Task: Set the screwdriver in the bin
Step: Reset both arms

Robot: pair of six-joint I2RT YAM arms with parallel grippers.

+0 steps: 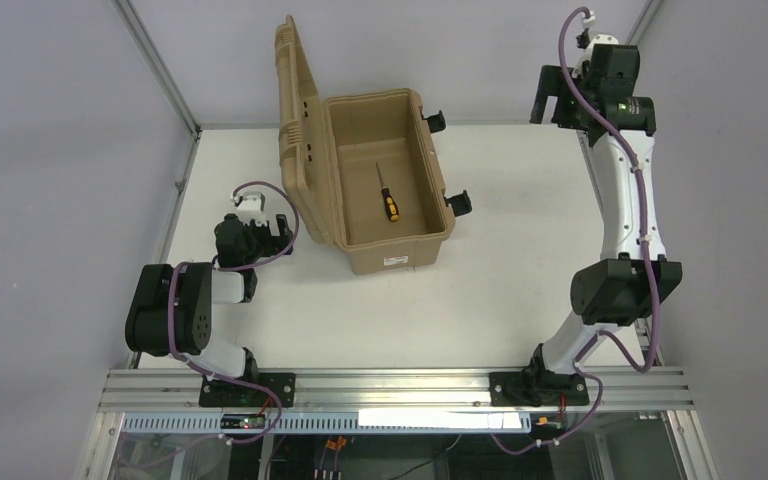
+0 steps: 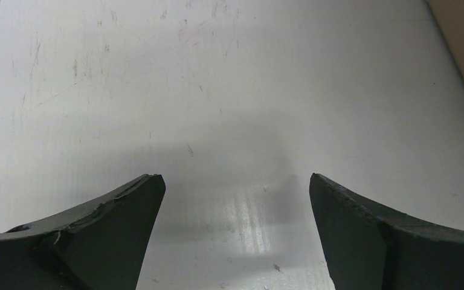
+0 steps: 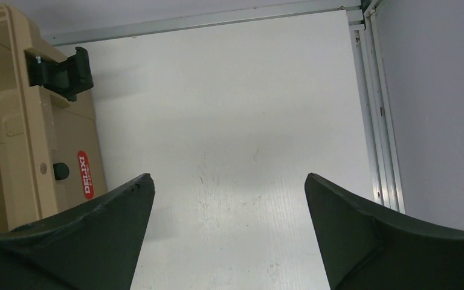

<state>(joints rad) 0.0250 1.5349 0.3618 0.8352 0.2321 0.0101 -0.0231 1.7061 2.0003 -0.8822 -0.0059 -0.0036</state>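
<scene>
Toward the near-left of the white table [image 1: 460,310], the left gripper [image 2: 235,181] is hanging low over bare tabletop. Its fingers are spread wide with nothing between them.

Beyond it, nearer the far edge at mid-table, the large tan hard-plastic bin [image 1: 400,255] is standing open. Its ribbed lid [image 1: 298,120] is swung up on the left side and its black latches [image 1: 458,203] are hanging free on the right.

The small screwdriver [image 1: 387,195], with its thin metal shaft and black-and-orange handle, is lying flat on the bin's floor. Its shaft is pointing toward the far wall.

At the far-right corner, the right gripper [image 3: 229,178] is holding its fingers fully apart and is empty.

You are looking at a task that is reading as complete. By this judgement, nothing is remaining except parking the arms.
</scene>
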